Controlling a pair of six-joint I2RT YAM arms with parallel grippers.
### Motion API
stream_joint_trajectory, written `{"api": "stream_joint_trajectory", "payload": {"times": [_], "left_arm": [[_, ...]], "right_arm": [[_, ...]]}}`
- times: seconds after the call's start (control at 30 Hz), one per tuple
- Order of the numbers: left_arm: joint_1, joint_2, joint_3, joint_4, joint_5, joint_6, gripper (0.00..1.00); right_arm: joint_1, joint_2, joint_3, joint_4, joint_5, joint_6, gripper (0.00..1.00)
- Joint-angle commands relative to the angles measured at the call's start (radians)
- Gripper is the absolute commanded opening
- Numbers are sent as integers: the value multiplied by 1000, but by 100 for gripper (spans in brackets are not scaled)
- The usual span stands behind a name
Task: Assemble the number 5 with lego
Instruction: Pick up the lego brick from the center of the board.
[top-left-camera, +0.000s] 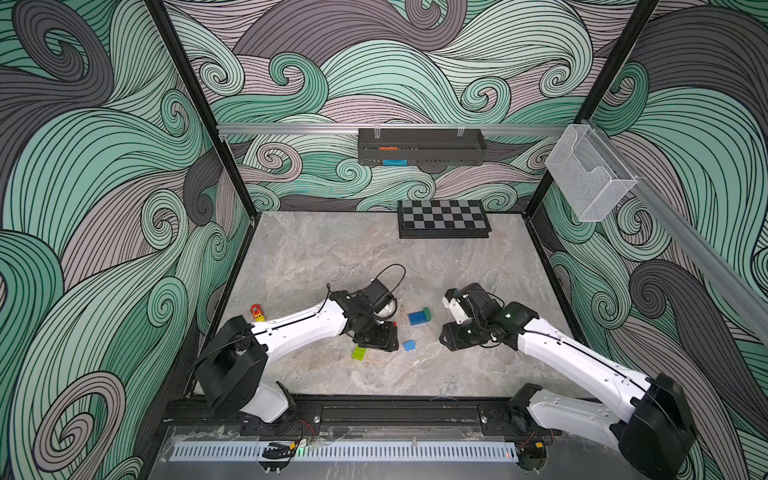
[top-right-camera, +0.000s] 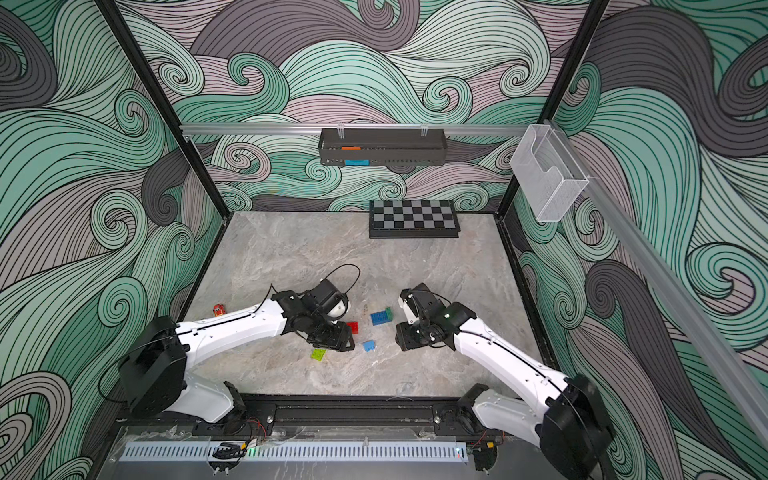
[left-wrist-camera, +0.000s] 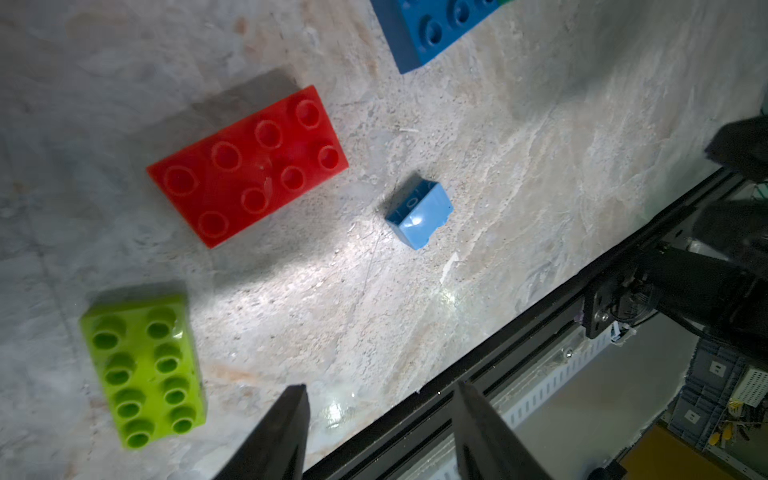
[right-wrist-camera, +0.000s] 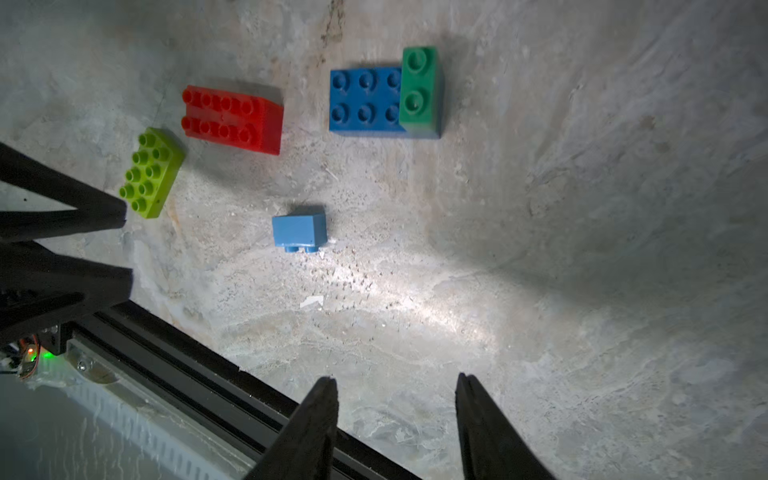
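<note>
Both grippers stand with their jaws apart and nothing between them. In its wrist view the left gripper (left-wrist-camera: 380, 432) shows two dark fingers (left-wrist-camera: 282, 432) spread over bare table (left-wrist-camera: 540, 137) and the black front rail (left-wrist-camera: 478, 386). The right gripper (right-wrist-camera: 397, 428) shows the same in its own wrist view: a clear gap between the fingers, with table and rail beyond.

The lego lies loose on the table between the two arms, not yet a 5. The red brick (left-wrist-camera: 249, 166) lies flat, studs up, partly hidden under the left wrist in both top views (top-right-camera: 353, 327). The lime brick (left-wrist-camera: 143, 372) lies near it, apart from it, toward the front rail, just beside the left gripper in a top view (top-left-camera: 359, 353). The dark blue brick (right-wrist-camera: 365, 99) (top-left-camera: 419, 316) lies studs up, with the dark green brick (right-wrist-camera: 419, 87) pressed onto one end of it; this pair is the only joined part and sits nearest the right gripper. The light blue brick (right-wrist-camera: 299, 232) lies tipped on its side, studs pointing sideways, alone between the red brick and the front rail, apart from the rest (top-right-camera: 369, 345).

A toy car (top-left-camera: 257, 311) sits by the left arm's forearm. A chessboard (top-left-camera: 444, 218) leans at the back wall, below a black tray (top-left-camera: 422, 146) hung on the rail. A clear holder (top-left-camera: 588, 174) hangs on the right wall.
</note>
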Motion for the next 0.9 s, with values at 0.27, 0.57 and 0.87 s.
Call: {"api": "stream_joint_trajectory", "payload": {"times": [0.27,0.57,0.87], "left_arm": [[-70,277,263,-182,-41,-23,67],[-83,395,388,-233,-101,-124,71],[-106,498,497,-274,-162,-219,72]], "right_arm": [[-3,-127,-108,39,-46,87,51],[-4,-176,-125,41,-47,91,52],[-4,-212,-129,42,-56,88,51]]}}
